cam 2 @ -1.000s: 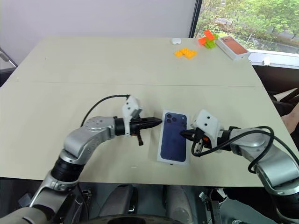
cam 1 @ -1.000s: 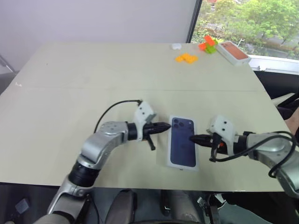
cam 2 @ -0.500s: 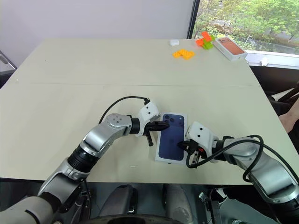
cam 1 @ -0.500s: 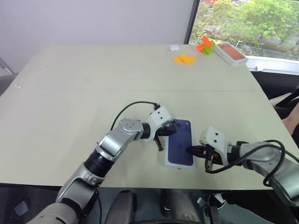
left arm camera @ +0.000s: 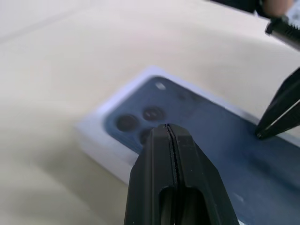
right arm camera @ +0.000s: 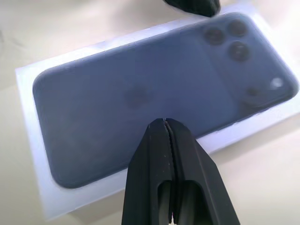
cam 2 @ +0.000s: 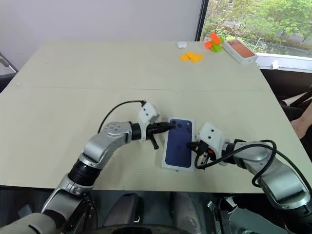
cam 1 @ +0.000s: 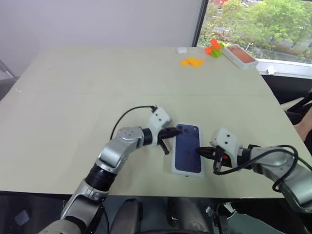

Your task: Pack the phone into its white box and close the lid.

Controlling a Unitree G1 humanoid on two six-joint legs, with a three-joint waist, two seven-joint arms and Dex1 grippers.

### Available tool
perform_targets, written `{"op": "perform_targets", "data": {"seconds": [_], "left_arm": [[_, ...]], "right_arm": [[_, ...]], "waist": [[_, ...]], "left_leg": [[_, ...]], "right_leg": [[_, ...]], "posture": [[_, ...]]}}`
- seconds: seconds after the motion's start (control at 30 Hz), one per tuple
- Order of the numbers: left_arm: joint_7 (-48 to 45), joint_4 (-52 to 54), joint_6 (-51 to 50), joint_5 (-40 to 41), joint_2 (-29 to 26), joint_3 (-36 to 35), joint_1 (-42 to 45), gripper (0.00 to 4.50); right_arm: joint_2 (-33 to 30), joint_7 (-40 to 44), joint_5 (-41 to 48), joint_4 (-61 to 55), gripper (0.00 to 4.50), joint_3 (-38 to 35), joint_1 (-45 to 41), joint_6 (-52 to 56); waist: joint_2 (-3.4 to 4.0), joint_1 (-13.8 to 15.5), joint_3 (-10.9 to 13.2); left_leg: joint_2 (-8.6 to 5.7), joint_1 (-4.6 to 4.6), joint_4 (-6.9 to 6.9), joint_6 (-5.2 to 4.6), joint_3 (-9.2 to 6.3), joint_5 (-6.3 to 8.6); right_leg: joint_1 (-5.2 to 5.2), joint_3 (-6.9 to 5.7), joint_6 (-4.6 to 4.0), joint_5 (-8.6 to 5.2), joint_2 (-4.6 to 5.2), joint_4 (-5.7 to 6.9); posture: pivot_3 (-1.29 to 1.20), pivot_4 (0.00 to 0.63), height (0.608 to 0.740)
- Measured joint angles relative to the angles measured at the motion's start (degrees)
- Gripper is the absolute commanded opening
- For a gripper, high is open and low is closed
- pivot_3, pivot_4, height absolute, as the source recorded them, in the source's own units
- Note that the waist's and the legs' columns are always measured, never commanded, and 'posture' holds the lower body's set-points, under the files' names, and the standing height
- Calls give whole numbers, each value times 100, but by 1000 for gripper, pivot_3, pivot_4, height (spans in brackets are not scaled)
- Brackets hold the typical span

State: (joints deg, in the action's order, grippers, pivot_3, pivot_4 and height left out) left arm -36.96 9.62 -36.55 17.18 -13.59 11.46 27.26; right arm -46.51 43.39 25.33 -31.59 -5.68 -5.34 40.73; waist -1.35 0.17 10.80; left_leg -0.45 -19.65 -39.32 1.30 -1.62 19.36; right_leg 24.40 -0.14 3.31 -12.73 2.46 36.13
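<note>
A white box [cam 1: 187, 173] lies flat near the table's front edge. Its top shows a dark navy-blue phone [cam 1: 187, 155] with a camera cluster at the far left corner, framed by a white border [right arm camera: 28, 117]. I cannot tell whether this is the phone itself in the tray or a printed lid. My left gripper [cam 1: 174, 132] is shut, its tip at the camera corner [left arm camera: 150, 115]. From the right comes my right gripper [cam 1: 199, 151], also shut, tip on the navy surface by the right edge. Neither holds anything.
At the far right corner of the table stands an orange-red-topped box [cam 1: 239, 55]. Beside it lie orange bricks [cam 1: 193, 62], a red and green brick pile [cam 1: 214, 47] and a small white object [cam 1: 182, 49]. The table ends just in front of the white box.
My left gripper came from beside the box's left edge onto its camera corner. The right gripper's tip stayed at the box's right edge, sliding slightly. The box has not moved.
</note>
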Motion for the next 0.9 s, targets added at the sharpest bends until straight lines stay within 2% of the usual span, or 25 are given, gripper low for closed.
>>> {"op": "perform_targets", "data": {"seconds": [0.07, 0.13, 0.43, 0.7, 0.9], "left_arm": [[101, 411, -22, 163, -434, -706, -160, 0], [87, 593, -22, 275, -887, -1286, -521, 0], [-271, 569, -7, 855, -2094, -3159, -2188, 0], [-653, 485, 432, 841, -2471, -3627, -3453, 0], [-637, 265, 497, 867, -2478, -3817, -3500, 0]], "right_arm": [[67, -155, 103, 249, 31, -628, -231, -112], [51, -162, 114, 525, 31, -925, -272, -194], [-64, 433, 130, 1580, 31, -1154, -36, -618], [43, 626, 136, 2124, 31, -1032, -160, -749], [188, 666, 184, 2173, 31, -898, -158, -796]], "waist": [[4, -19, -2], [6, -20, -3], [8, 36, 0], [11, 41, 2], [11, 36, 2]], "left_leg": [[4, 5, 14, 0, -2, 0], [8, 8, 21, 0, -4, 0], [-6, -15, 16, -1, 6, 1], [6, -13, 16, 0, 4, 1], [9, -11, 15, 0, 4, 0]], "right_leg": [[0, 0, -1, 0, -3, -1], [0, -1, -2, -1, -10, -2], [14, -1, -4, -2, 15, -17], [14, -1, -22, -12, 13, -16], [14, -1, -21, -11, 10, -12]], "posture": [[0, 150, 740], [0, 150, 740], [0, 150, 740], [0, 150, 740], [0, 150, 740]]}}
